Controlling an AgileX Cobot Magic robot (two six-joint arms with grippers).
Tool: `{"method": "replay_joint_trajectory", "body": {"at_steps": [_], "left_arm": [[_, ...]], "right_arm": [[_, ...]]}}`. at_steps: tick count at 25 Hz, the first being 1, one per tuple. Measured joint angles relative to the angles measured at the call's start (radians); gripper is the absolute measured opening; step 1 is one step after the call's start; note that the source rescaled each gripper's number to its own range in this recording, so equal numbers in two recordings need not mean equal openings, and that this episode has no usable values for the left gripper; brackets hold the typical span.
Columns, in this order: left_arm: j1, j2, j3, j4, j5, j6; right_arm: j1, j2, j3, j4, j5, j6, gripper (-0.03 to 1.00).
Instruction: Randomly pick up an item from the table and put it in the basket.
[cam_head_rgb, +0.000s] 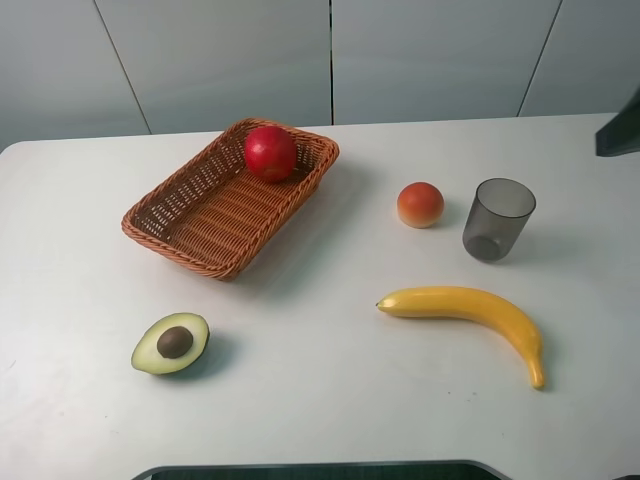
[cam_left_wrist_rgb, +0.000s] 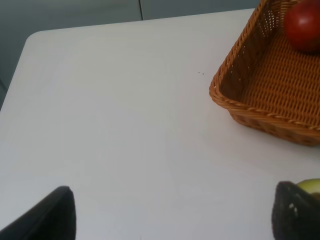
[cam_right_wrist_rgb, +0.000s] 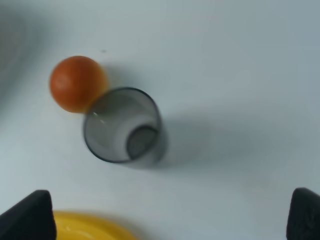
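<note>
Smooth red apple (cam_head_rgb: 270, 153) sits inside the woven wicker basket (cam_head_rgb: 200, 225), at its far end against the rim; the rest of the basket is bare weave. Basket rests on a plain white table (cam_head_rgb: 320, 400). Near front: halved avocado (cam_head_rgb: 172, 343) with brown pit. To the right: curved yellow banana (cam_head_rgb: 470, 310), small orange-red peach (cam_head_rgb: 420, 204), and an upright smoky translucent cup (cam_head_rgb: 497, 219) just beside it. Left gripper (cam_left_wrist_rgb: 172, 217) spread wide over bare table, holding nothing. Right gripper (cam_right_wrist_rgb: 172, 217) also spread, empty, above the cup.
</note>
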Motion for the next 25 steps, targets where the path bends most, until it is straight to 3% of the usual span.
{"method": "replay_joint_trajectory", "body": {"at_steps": [10, 25], "left_arm": [[0.000, 0.000, 0.000, 0.000, 0.000, 0.000], [0.000, 0.000, 0.000, 0.000, 0.000, 0.000]], "right_arm": [[-0.031, -0.388, 0.034, -0.029, 0.205, 0.004, 0.99], [-0.004, -0.763, 0.197, -0.069, 0.251, -0.023, 0.99]]}}
